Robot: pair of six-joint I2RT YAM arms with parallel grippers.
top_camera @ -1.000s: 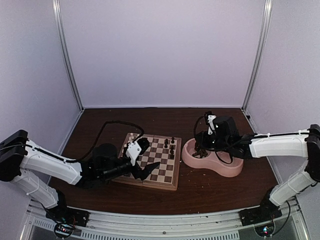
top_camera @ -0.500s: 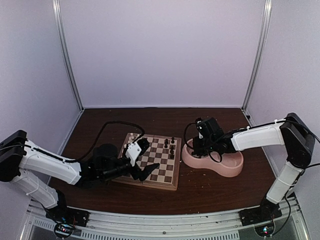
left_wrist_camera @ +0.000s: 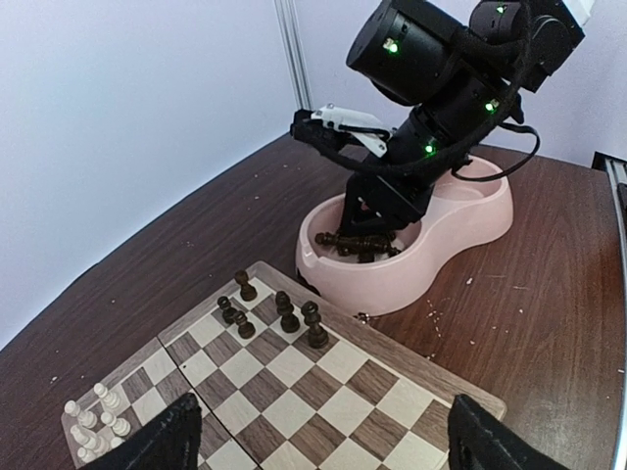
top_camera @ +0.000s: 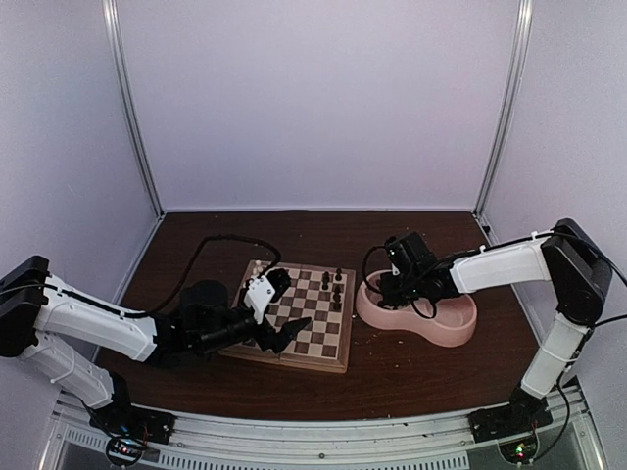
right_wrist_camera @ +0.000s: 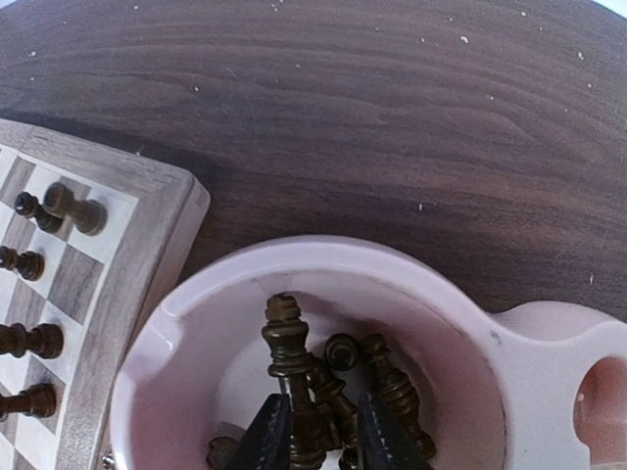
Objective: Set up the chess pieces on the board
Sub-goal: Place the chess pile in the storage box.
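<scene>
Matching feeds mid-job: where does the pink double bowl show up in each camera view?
Top external: the pink double bowl sits right of centre, beside the checkered wooden chessboard.
Left wrist: upper middle, beyond the chessboard.
Right wrist: lower half, dark brown chess pieces inside.
Shared landmark: the chessboard's tan rim nearest the bowl.

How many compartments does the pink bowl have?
2: the compartment beside the board holds dark chess pieces, right gripper among them; the outer compartment, partly hidden, shows none.
</scene>
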